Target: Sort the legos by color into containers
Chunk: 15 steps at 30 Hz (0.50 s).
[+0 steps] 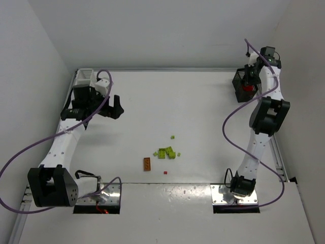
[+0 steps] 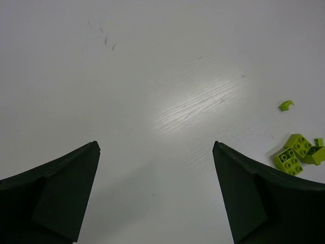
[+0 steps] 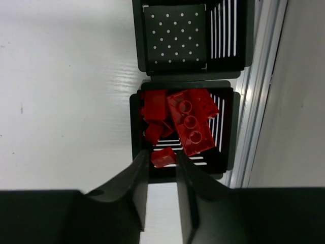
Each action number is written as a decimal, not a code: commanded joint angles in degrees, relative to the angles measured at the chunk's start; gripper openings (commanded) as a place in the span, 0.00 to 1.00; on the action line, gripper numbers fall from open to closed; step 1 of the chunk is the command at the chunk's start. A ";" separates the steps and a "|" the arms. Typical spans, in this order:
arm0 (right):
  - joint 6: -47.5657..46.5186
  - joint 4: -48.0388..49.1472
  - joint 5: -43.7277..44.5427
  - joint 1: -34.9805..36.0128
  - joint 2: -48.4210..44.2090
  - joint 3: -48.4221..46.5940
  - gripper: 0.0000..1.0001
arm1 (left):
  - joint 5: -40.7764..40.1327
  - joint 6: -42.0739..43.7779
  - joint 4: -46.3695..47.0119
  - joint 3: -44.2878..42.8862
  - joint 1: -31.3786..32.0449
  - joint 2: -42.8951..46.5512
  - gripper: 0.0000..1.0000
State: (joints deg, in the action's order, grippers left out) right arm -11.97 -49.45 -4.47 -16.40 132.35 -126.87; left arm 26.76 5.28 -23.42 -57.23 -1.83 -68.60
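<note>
On the white desk [image 1: 203, 101], a black slatted plastic bin [image 3: 231, 127] at the far right is filled with glossy red studded bricks [image 3: 192, 124]. The right fingers [image 3: 137, 188] are narrowed onto a small red brick [image 3: 163, 156] above it. The left fingers [image 2: 61, 193] are spread wide. An orange oblong brick [image 1: 147, 163] is laid near-to-far beside lime-green bricks [image 1: 166, 152]. The white bin [image 1: 84, 76] at the far left is half hidden.

Black bin [image 3: 135, 117]: slatted, open on top, in the far right corner of the surface, with a heap of red bricks [image 3: 190, 122] inside.
Small red brick [image 3: 163, 157]: pinched in the right gripper [image 3: 162, 155] jaws, above that bin's near edge.
Other black bin [image 3: 175, 35]: right behind it, its dotted floor showing.
White bin [image 1: 84, 76]: far left corner.
Lime bricks [image 1: 165, 152]: a little bunch mid-surface.
Orange brick [image 1: 147, 163]: flat, just beside them.
</note>
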 commanded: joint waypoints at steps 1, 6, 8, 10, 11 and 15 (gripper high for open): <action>0.98 2.25 1.04 -0.12 0.62 -1.54 0.30 | -0.22 -0.71 1.01 0.63 1.47 -0.04 1.00; 1.51 3.57 2.18 -0.12 1.15 -2.07 0.48 | -1.36 -0.01 -0.21 1.86 4.37 0.48 1.00; 2.12 3.57 2.18 -0.12 0.37 -2.07 0.50 | -1.36 1.83 -1.71 1.86 6.30 0.48 1.00; 2.64 2.96 -0.18 -0.12 -1.21 -0.75 0.50 | -1.36 3.41 -4.61 1.86 7.79 0.48 1.00; 2.65 2.26 -1.23 -0.12 -2.27 0.73 0.50 | -1.36 4.55 -6.01 1.86 9.63 0.48 1.00; 2.65 1.64 -6.68 0.58 -10.96 9.25 0.50 | -2.06 11.49 -13.74 1.25 15.16 -0.13 0.91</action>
State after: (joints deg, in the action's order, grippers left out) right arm -10.26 -47.46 -6.24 -16.43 130.58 -121.60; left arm 25.06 10.63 -30.79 -55.64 9.67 -68.62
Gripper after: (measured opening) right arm 0.502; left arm 0.925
